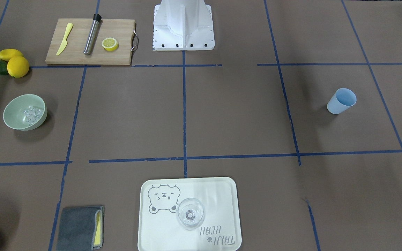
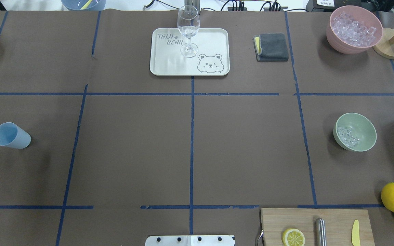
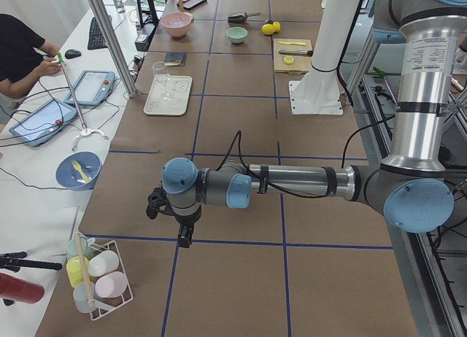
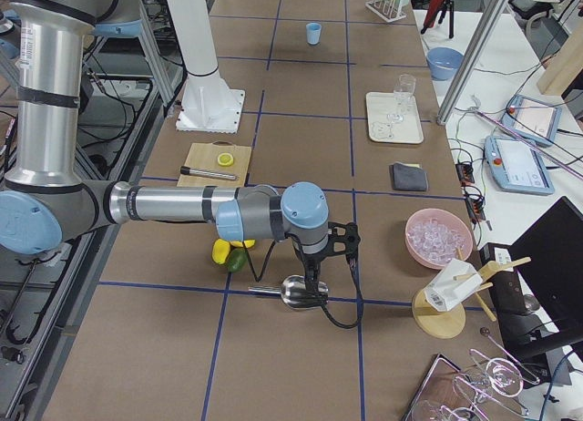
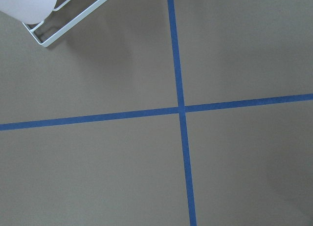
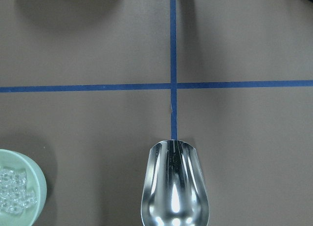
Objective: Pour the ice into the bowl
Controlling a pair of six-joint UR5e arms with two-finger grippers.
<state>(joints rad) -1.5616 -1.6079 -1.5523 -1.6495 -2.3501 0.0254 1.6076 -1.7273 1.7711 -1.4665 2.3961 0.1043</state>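
Observation:
The sage-green bowl stands at the table's right side and holds a small heap of clear ice. It also shows in the front view and at the lower left of the right wrist view. A shiny metal scoop looks empty and lies to the right of the bowl. My right gripper points down over the scoop; I cannot tell if it is open or shut. My left gripper hangs over bare table at the far left end, and I cannot tell its state.
A pink bowl full of ice stands at the far right next to a wooden stand. There are a tray with a wine glass, a grey cloth, a blue cup, a cutting board and lemons.

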